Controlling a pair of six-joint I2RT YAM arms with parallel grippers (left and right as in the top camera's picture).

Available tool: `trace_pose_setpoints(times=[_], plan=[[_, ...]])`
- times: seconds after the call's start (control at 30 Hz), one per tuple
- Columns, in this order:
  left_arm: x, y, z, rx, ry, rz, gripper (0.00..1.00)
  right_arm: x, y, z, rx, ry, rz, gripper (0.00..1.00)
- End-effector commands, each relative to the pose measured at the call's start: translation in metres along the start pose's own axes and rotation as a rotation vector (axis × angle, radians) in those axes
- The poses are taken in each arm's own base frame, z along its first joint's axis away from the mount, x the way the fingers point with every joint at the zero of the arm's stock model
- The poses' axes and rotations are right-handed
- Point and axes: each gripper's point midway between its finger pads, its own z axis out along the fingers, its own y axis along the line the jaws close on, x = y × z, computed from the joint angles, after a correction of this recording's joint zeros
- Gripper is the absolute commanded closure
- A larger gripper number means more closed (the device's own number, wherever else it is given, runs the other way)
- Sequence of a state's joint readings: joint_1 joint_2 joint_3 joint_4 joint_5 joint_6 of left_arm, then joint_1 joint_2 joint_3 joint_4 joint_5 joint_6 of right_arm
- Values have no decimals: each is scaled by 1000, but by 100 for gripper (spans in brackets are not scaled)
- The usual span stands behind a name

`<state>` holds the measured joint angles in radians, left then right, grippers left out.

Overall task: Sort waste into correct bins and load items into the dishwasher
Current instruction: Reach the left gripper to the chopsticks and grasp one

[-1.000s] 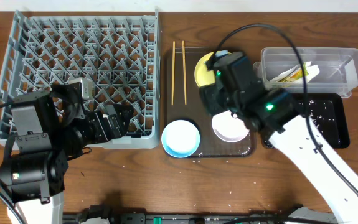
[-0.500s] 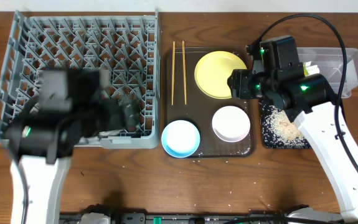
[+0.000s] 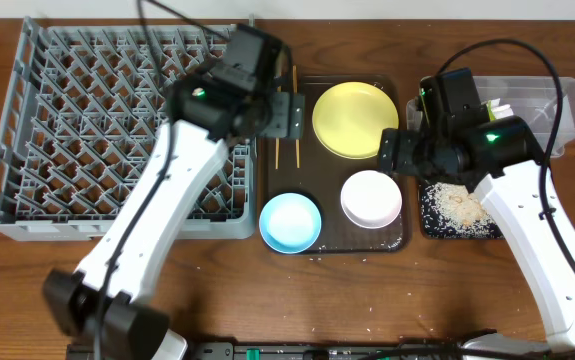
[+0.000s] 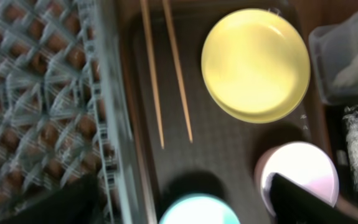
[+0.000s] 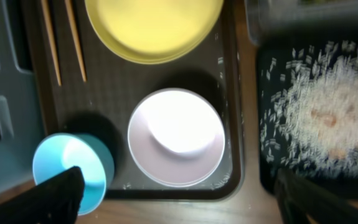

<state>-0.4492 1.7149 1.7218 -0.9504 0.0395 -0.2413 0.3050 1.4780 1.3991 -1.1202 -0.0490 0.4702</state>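
Overhead, the pile of rice scraps (image 3: 459, 203) lies in the black tray (image 3: 429, 228) at centre right. Pale crumpled paper (image 3: 497, 108) shows in the clear tub (image 3: 562, 105) just above it. The waste sorting therefore looks done, apart from a few stray grains on the brown serving tray (image 3: 329, 180). Any wrapper is hidden by the right arm (image 3: 507, 200).

Loading looks barely begun. The yellow plate (image 3: 355, 120), white bowl (image 3: 371, 198) and two chopsticks (image 4: 177, 68) sit on that serving tray at frame centre, with the light blue bowl (image 3: 290, 221) at its lower-left corner. No dish shows in the grey dish rack (image 3: 87, 110) at upper left, though the left arm (image 3: 157, 210) covers part of it.

The left jaws hang over the chopsticks, spread wide and empty. The right jaws hover at the tray's right edge between plate and white bowl, also wide open, holding nothing. Both arms crowd the same tray, and the rack's right wall stands between chopsticks and pegs.
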Motion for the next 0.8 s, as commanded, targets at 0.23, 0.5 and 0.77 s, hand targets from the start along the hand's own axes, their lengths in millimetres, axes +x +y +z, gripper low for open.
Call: trace_pose_setpoints(times=[0.23, 0.5, 0.77], plan=[[-2, -2, 118, -51, 72, 51, 53, 1, -9, -1, 37, 14, 22, 1], [-5, -4, 180, -47, 48, 50, 58, 1, -9, -1, 37, 14, 22, 1], [1, 10, 219, -125, 35, 29, 59, 3, -10, -1, 40, 21, 22, 1]])
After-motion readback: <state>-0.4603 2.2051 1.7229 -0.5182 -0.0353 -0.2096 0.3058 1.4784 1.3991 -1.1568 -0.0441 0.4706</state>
